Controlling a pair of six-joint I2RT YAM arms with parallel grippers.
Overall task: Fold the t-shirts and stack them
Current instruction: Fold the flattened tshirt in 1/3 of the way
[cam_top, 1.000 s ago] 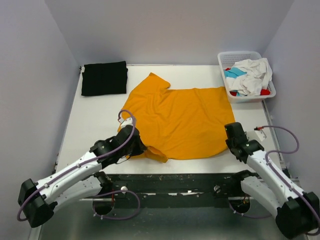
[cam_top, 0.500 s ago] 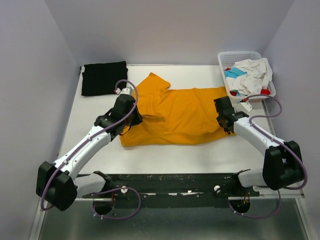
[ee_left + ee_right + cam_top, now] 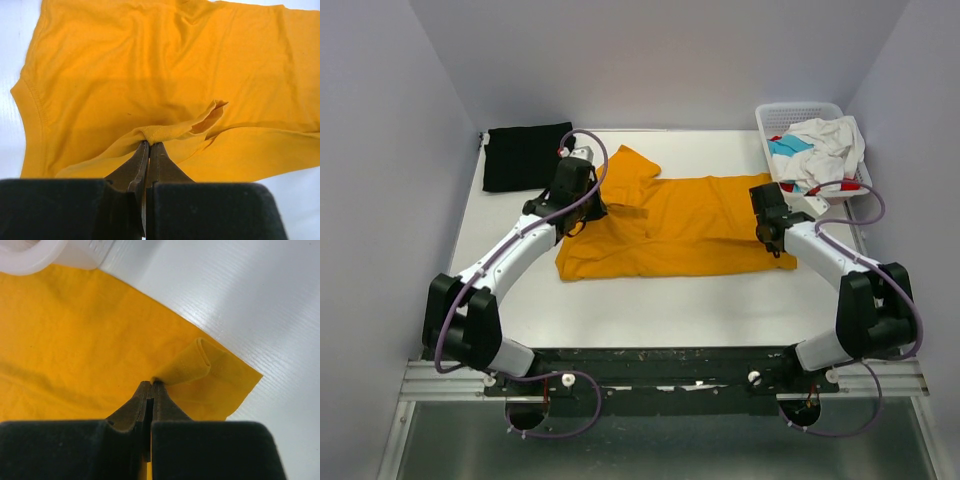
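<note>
On the white table [image 3: 650,310], left claw [image 3: 148,146] and right claw [image 3: 151,387] clamped on orange t-shirt [image 3: 690,225] edges

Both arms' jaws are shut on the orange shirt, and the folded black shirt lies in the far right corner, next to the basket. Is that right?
Wrong corner. The top external view shows the folded black shirt in the far left corner; the basket stands at the far right. The rest holds.

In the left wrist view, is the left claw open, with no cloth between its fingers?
No, the left claw is shut, with a raised fold of the mustard-orange t-shirt pinched at its tips.
</note>
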